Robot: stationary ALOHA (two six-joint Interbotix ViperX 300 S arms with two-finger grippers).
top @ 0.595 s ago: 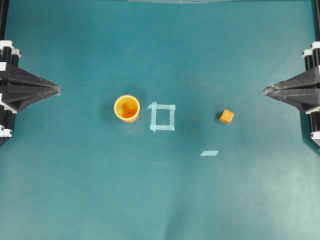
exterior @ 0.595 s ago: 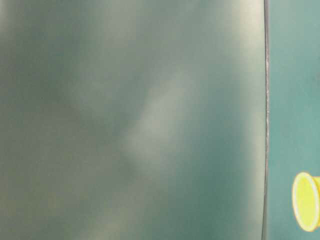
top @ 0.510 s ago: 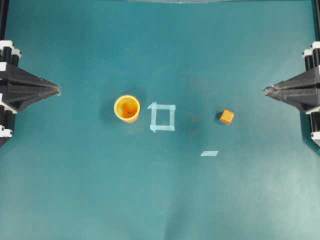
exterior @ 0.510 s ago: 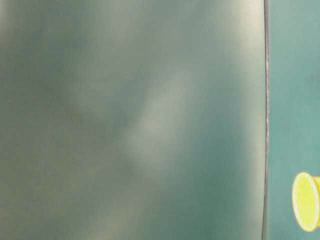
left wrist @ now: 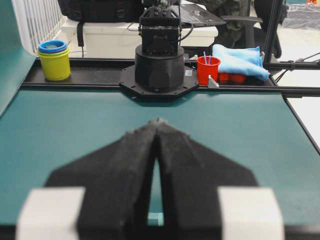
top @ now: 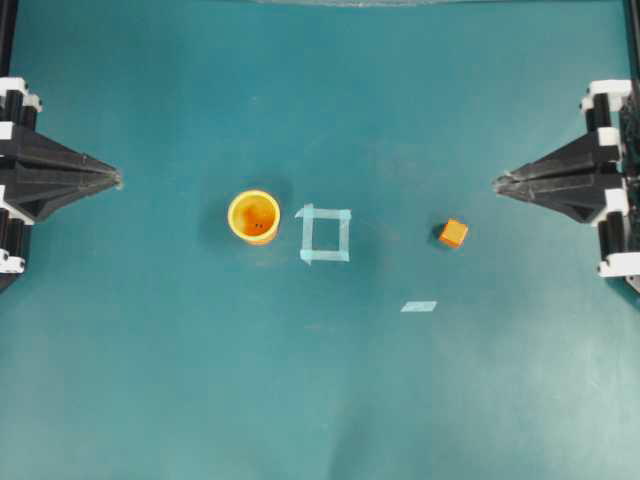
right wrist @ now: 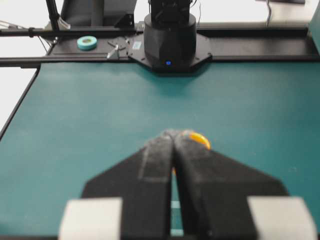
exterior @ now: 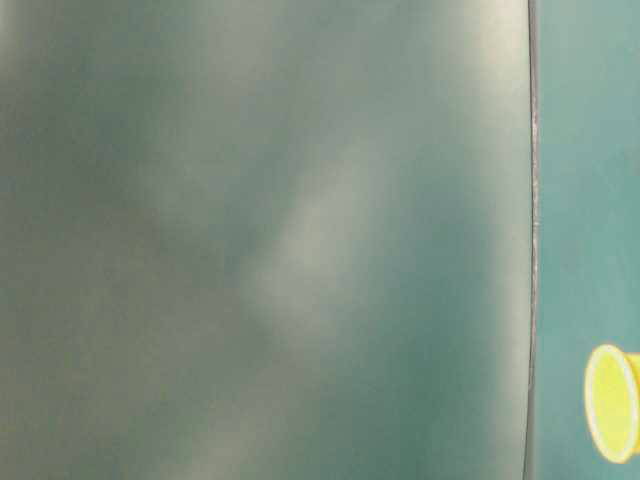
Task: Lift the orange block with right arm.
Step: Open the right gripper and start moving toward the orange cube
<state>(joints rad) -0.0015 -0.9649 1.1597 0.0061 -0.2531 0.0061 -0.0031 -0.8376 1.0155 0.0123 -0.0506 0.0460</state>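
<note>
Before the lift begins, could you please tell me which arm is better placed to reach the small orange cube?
Right. The small orange cube lies close to the right tool, while the left tool sits far across the table.

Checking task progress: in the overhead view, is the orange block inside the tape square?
No, the orange block lies right of the tape square.
</note>
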